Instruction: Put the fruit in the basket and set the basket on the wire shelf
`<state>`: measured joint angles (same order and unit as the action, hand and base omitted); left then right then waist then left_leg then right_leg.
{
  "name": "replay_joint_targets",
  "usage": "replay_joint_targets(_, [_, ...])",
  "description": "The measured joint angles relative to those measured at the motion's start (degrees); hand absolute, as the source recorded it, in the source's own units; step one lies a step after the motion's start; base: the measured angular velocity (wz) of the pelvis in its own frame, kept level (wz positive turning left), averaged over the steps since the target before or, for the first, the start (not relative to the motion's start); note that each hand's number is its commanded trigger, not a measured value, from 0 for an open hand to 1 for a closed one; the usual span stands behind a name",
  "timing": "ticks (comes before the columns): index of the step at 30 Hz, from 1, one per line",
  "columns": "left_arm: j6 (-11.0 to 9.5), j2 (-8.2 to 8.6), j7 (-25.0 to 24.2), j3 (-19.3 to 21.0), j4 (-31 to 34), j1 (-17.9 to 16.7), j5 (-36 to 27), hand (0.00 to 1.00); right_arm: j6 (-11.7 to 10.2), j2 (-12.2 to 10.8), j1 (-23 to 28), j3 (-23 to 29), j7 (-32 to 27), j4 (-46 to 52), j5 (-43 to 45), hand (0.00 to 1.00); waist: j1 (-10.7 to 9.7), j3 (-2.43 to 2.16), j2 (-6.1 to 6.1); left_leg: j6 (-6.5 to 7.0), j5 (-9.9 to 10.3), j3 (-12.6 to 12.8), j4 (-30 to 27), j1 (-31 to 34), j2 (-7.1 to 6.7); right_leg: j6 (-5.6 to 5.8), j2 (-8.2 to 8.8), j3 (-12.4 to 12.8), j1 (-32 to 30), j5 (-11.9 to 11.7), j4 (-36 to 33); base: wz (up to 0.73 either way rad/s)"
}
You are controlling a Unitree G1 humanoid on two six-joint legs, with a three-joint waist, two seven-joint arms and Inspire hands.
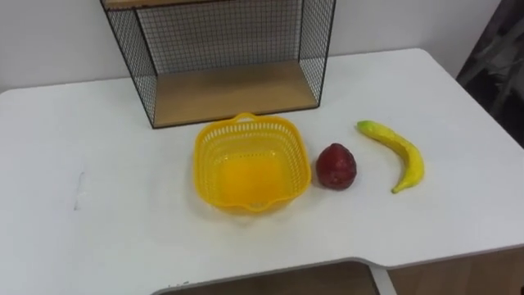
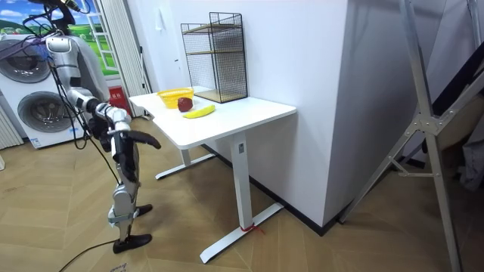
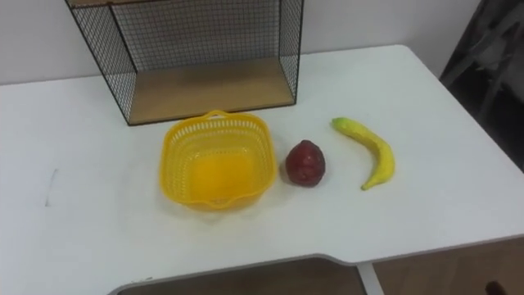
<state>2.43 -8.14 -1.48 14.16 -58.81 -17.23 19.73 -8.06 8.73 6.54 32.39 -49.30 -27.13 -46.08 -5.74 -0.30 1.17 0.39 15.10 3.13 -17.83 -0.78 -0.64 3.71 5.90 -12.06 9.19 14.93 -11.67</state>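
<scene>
Right hand (image 2: 151, 142) low beside table (image 2: 257, 113) — banana (image 1: 401, 152) outside basket (image 1: 198, 156).

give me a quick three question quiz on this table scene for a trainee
1. True or false: the yellow plastic mesh basket already holds fruit.
2. Which lies nearer the basket: the dark red round fruit or the yellow curved banana?
3. How many pieces of fruit lie on the white table?

Key: 1. False, it is empty. 2. The dark red round fruit. 3. Two.
</scene>
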Motion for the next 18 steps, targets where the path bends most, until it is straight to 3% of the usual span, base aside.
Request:
replay_joint_targets(5, [0.0, -0.14, 1.0, -1.1, 0.2, -0.3, 0.1, 0.00, -1.1, 0.2, -0.3, -0.9, -9.3, 9.8, 23.1, 0.00, 1.3, 0.05, 0.16, 0.11, -0.2, 0.0, 0.6, 0.1, -0.09, 0.18, 0.02, 0.2, -0.2, -0.4, 0.1, 0.00])
replay_joint_targets(9, [0.0, -0.18, 1.1, -3.2, -0.1, -0.5, 0.1, 0.00, -1.5, 0.3, -0.2, -4.6, -10.1, 20.5, 37.0, 0.00, 2.0, 0.07, 0.29, 0.09, -0.2, 0.0, 0.6, 0.0, -0.05, 0.18, 0.00, 0.3, -0.5, -0.4, 0.3, 0.00])
replay_joint_targets(12, [-0.5, -0.17, 1.1, -4.1, -0.1, -0.3, 0.2, 0.00, -3.2, 0.9, 0.1, -8.0, -9.3, 24.4, 43.8, 0.00, 3.1, 0.04, 0.51, 0.03, -0.3, 0.0, 0.5, -0.1, -0.03, 0.05, -0.07, 0.0, -0.1, -0.6, 1.0, 0.00])
replay_joint_targets(18, [-1.2, -0.16, 1.1, -5.5, -0.1, -0.3, 0.8, 0.00, -3.3, 1.2, 0.1, -12.8, -3.5, 26.0, 44.6, 0.00, 4.5, 0.12, 0.69, 0.07, -0.3, -0.2, 0.3, 0.2, -0.05, 0.14, -0.04, -0.2, -0.2, -0.7, 1.0, 0.02])
